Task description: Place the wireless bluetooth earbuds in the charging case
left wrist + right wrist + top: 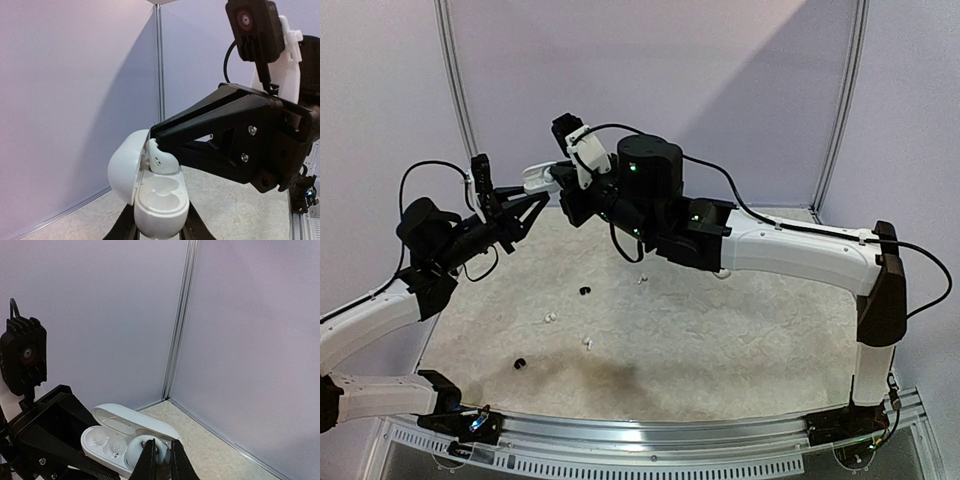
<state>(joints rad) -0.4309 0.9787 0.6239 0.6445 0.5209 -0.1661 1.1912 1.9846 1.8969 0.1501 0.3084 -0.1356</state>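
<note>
Top view, upper left of centre: the left gripper point(528, 203) is clamped on the open charging case point(538, 178), high above the table point(720, 330) where loose earbuds point(550, 318) lie. The right gripper point(563, 185) meets it. Left wrist view, lower centre: the right gripper pinches 1 white earbud point(162, 162), tilted at the rear socket. Released crooked, it could pop out and drop. Right wrist view, bottom centre: its fingers point(150, 462) partly hide the earbud, so a blind push may twist the charging case loose.

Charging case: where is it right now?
Top view, left of centre: the open white charging case is held in the air by the left gripper, with the right gripper holding a white earbud at its socket.
</note>
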